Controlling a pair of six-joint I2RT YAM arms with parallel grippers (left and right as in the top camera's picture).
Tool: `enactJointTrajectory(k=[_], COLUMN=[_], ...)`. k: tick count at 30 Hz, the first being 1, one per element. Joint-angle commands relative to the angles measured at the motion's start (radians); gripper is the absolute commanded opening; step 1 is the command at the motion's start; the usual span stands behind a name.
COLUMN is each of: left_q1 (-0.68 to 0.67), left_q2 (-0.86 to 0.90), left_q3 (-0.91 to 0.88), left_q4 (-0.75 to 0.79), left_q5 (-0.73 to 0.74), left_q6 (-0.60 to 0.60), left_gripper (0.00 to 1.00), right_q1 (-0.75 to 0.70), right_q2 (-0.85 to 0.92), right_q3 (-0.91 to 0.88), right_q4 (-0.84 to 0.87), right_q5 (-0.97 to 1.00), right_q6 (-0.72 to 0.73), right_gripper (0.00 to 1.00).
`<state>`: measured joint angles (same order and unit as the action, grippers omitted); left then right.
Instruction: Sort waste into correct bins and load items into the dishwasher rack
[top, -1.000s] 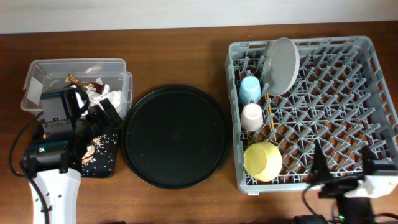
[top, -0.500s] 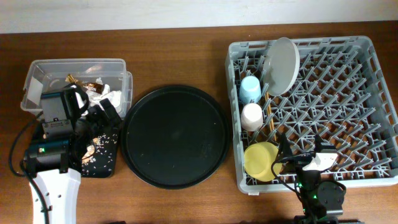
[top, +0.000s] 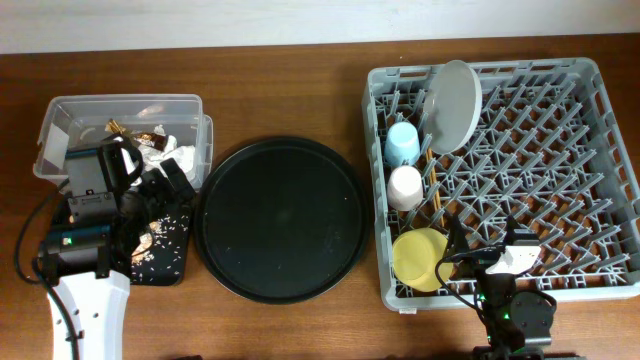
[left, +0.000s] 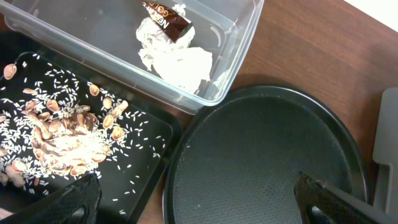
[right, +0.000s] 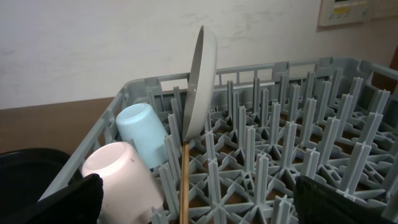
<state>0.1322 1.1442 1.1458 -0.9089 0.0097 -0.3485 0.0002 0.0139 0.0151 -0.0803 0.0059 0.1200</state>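
Observation:
The grey dishwasher rack (top: 540, 180) holds the upright grey-white plate (top: 452, 105), the light-blue cup (top: 402, 143), the pale pink cup (top: 405, 187), the chopsticks (top: 433, 190) and the yellow bowl (top: 422, 258). The clear tub (top: 60, 125) holds white tissue (left: 177, 62) and a brown wrapper (left: 168, 15). The shallow black tray (top: 170, 262) holds food scraps (left: 62, 134). My left gripper (left: 199, 202) is open and empty above the seam between the black tray and the round tray. My right gripper (right: 205, 199) is open and empty at the rack's front, facing the pink cup (right: 121, 177) and plate (right: 202, 81).
A big round black tray (top: 280, 220) lies between the bins and the rack, with nothing on it. Most of the rack's right side has only bare pegs (right: 280, 143). The brown table runs to a pale wall at the back.
My right gripper has shifted left along the rack's front edge, to beside the yellow bowl. The left arm and all objects have not moved.

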Motion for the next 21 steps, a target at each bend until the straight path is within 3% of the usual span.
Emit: enactJointTrajectory(k=[1, 5, 9, 11, 14, 16, 20, 21], left_q1=[0.002, -0.002, -0.045, -0.045, -0.045, -0.045, -0.047, -0.056], left_q2=[-0.005, -0.117, -0.505, -0.725, -0.978, -1.069, -1.137, -1.137], left_q3=[0.004, -0.003, -0.113, -0.233, -0.473, -0.621, -0.937, -0.990], left_q4=[0.002, -0.002, -0.002, -0.006, 0.034, 0.203, 0.897, 0.990], left_q5=[-0.007, -0.006, -0.038, -0.081, -0.009, 0.037, 0.111, 0.110], left_q6=[0.001, 0.001, 0.002, 0.002, -0.013, -0.029, -0.029, -0.029], left_gripper=[0.99, 0.99, 0.99, 0.99, 0.99, 0.99, 0.99, 0.99], right_q1=[-0.007, -0.007, -0.007, -0.007, -0.007, -0.007, -0.007, -0.007], right_q2=[-0.010, -0.010, -0.010, -0.010, -0.010, -0.010, -0.010, -0.010], right_q3=[-0.010, -0.010, -0.010, -0.010, -0.010, -0.010, -0.010, -0.010], right_q4=[-0.001, -0.001, -0.001, -0.001, -0.001, -0.001, -0.001, -0.001], right_q5=[0.001, 0.001, 0.001, 0.001, 0.001, 0.001, 0.001, 0.001], right_q6=[-0.008, -0.008, -0.008, -0.008, -0.008, -0.008, -0.008, -0.008], right_gripper=[0.98, 0.98, 0.98, 0.98, 0.99, 0.98, 0.98, 0.98])
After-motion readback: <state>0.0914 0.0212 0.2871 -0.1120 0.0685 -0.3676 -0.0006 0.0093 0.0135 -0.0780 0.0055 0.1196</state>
